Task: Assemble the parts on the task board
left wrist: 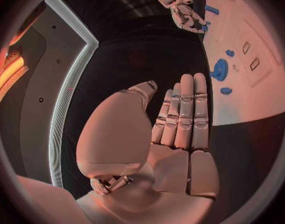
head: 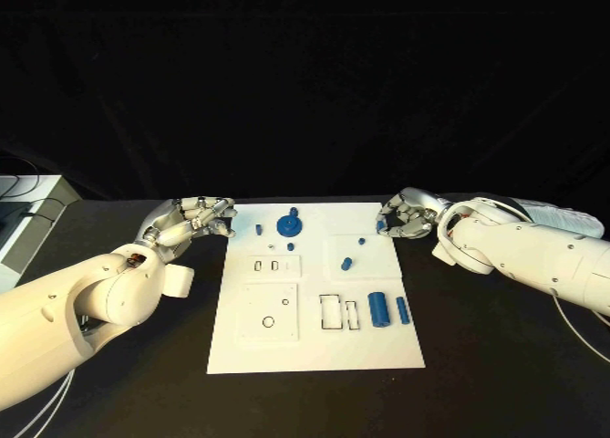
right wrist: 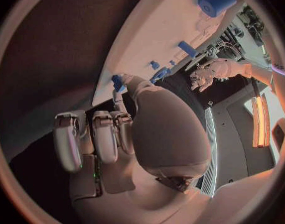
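Both hands sit at the board's [head: 318, 347] far corners: left hand [head: 189, 222] open, right hand [head: 408, 217] pinching a small blue part [right wrist: 118, 82]. Steady your right wrist, line it over its slot, then lower slowly.

Black table [head: 501, 365], white task board [head: 318, 351] lying flat at its middle, near the far edge

1. The setting is a robotics laboratory test cell.
2. A black table [head: 501, 365] stands before black backdrop curtains [head: 305, 91].
3. A white equipment cabinet [head: 22, 224] with cables stands beyond the table's left edge.
4. A white task board [head: 318, 351] lies mid-table.
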Tool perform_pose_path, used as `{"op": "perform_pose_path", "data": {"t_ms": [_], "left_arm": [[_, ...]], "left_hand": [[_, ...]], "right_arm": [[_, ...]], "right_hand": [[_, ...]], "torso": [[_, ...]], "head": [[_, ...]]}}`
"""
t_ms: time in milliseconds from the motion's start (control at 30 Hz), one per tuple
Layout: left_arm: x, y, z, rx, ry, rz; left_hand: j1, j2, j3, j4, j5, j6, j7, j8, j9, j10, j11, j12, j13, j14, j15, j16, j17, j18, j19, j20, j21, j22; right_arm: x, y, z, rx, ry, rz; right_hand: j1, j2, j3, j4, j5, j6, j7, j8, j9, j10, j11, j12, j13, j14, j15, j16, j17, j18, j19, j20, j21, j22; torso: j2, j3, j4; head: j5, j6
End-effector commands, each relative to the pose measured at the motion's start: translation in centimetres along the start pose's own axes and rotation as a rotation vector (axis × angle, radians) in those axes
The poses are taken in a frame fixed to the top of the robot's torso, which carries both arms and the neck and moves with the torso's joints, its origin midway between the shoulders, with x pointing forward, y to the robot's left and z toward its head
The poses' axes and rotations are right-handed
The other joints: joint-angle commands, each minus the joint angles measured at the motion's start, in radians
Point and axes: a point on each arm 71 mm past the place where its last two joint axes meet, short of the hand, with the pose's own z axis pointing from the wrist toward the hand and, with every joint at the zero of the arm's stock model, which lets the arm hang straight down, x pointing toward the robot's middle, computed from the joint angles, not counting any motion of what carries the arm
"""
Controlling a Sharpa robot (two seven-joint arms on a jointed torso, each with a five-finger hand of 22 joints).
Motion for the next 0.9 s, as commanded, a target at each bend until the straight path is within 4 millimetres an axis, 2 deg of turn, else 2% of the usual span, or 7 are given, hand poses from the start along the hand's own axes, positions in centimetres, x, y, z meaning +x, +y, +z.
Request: {"op": "perform_pose_path", "data": {"t_ms": [33, 400, 700, 900], "left_arm": [[0.2, -0.1, 0.1, 0.008, 0.016, -0.004], [0.2, -0.1, 0.1, 0.007, 0.015, -0.004], [0.1, -0.1, 0.0, 0.007, 0.012, -0.003], [0.0, -0.1, 0.0, 0.007, 0.011, -0.002]], "left_hand": [[-0.001, -0.007, 0.004, 0.0, -0.005, 0.004, 0.002, -0.006, 0.001, -0.005, 0.003, -0.004, -0.001, -0.006, 0.002, 0.007, 0.001, 0.003, -0.006, 0.002, 0.005, 0.002], [-0.001, -0.007, 0.004, 0.0, -0.005, 0.004, 0.002, -0.006, 0.001, -0.005, 0.003, -0.004, -0.001, -0.006, 0.002, 0.007, 0.001, 0.003, -0.006, 0.002, 0.005, 0.002], [-0.002, -0.007, 0.006, 0.0, -0.005, 0.003, 0.003, -0.007, 0.001, -0.008, 0.004, -0.006, -0.002, -0.006, 0.003, 0.007, 0.002, 0.003, -0.008, 0.002, 0.007, 0.002], [-0.002, -0.007, 0.006, 0.0, -0.005, 0.003, 0.003, -0.007, 0.001, -0.008, 0.004, -0.006, -0.002, -0.006, 0.003, 0.007, 0.002, 0.003, -0.008, 0.002, 0.007, 0.002]], "right_arm": [[0.2, 0.1, 0.0, -0.003, 0.01, -0.013], [-0.1, 0.3, 0.1, -0.007, -0.041, -0.015], [-0.6, 0.7, 0.0, 0.005, -0.134, -0.031], [-1.3, 1.7, -0.1, -0.002, -0.179, -0.041]], "right_hand": [[-0.001, 0.014, 0.013, 0.001, 0.001, 0.016, -0.006, 0.011, 0.003, 0.106, -0.011, 0.006, 0.263, 0.104, -0.01, 0.004, 0.263, 0.0, 0.093, -0.01, 0.005, 0.245], [-0.002, 0.028, 0.045, -0.007, -0.005, 0.048, -0.023, 0.037, 0.013, 0.106, -0.026, 0.006, 0.263, 0.105, -0.024, 0.004, 0.264, -0.003, 0.099, -0.023, 0.014, 0.252], [0.0, 0.028, 0.056, -0.014, -0.012, 0.053, -0.026, 0.043, 0.016, 0.106, -0.03, 0.006, 0.263, 0.105, -0.028, 0.004, 0.264, -0.005, 0.103, -0.027, 0.022, 0.258], [-0.001, 0.027, 0.058, -0.015, -0.012, 0.051, -0.026, 0.043, 0.016, 0.106, -0.03, 0.006, 0.263, 0.105, -0.028, 0.004, 0.264, -0.005, 0.103, -0.027, 0.023, 0.258]], "torso": [[0.0, 0.0002, -0.0001], [0.001, 0.0005, -0.0011], [0.0, 0.0004, -0.0008], [-0.002, -0.0016, -0.0034]], "head": [[0.001, -0.001], [0.001, -0.002], [0.002, -0.001], [0.003, 0.001]]}}
